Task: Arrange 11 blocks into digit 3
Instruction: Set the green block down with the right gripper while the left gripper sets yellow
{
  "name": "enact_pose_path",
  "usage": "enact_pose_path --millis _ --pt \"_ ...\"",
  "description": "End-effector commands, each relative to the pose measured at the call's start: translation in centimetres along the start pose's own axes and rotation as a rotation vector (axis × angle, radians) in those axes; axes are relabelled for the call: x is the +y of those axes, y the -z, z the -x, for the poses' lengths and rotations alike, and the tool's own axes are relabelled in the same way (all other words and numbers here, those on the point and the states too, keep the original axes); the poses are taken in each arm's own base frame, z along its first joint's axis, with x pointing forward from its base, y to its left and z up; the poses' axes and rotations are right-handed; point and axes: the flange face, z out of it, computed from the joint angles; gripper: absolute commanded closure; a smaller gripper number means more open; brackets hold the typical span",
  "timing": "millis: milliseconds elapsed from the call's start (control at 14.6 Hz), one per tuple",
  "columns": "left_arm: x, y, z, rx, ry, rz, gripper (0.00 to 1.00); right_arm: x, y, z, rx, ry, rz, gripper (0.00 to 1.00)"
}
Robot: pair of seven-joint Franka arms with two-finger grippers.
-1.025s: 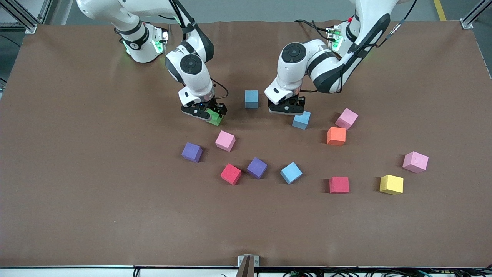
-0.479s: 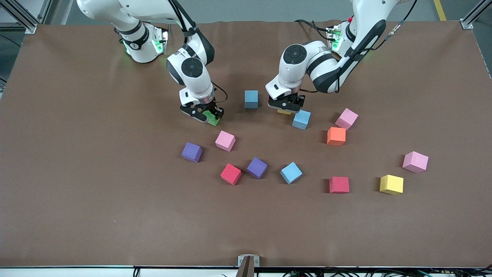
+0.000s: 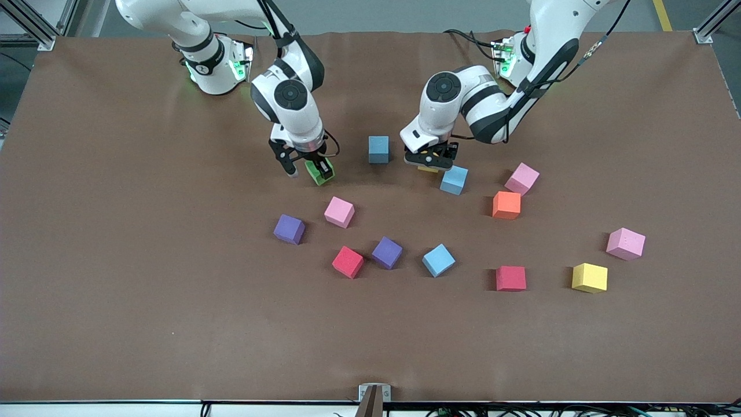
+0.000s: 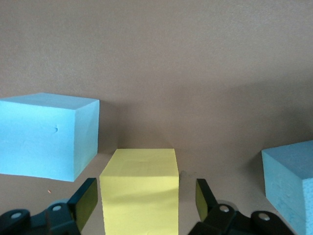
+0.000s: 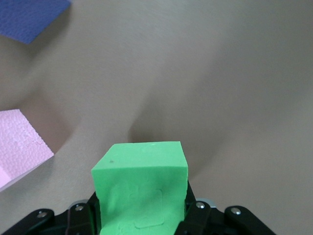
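Green foam cube (image 3: 317,172): your right gripper (image 3: 307,168) clamps it; left gripper's (image 3: 429,163) fingers stand apart around the yellow foam cube (image 4: 140,196).

Loose blocks (image 3: 386,252) lie scattered, some close together.

A brown mat (image 3: 116,301) covers the table, grey floor (image 3: 370,14) around.

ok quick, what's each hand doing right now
Left hand: open, fingers either side of the yellow block, gaps showing.
Right hand: shut on the green block.
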Motion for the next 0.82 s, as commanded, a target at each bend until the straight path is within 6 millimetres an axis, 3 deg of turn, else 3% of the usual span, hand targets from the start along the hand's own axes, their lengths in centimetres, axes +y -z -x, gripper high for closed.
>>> enact_pose_path --millis 0,273,342,752 --pt "0.0 -0.4 0.2 -0.01 0.031 0.007 0.11 1.1 0.7 1.9 -0.003 -0.17 -0.001 1.0" --pt "0.0 -0.8 0.3 -0.023 0.089 0.009 0.16 2.1 0.5 4.3 -0.003 -0.35 0.0 1.0" --pt "0.0 -1.0 0.4 -0.03 0.093 0.01 0.24 2.1 0.6 4.6 -0.007 -0.383 -0.006 1.0" --pt "0.0 -1.1 0.3 -0.034 0.141 0.013 0.4 2.3 0.5 6.2 -0.029 -0.448 -0.033 1.0"
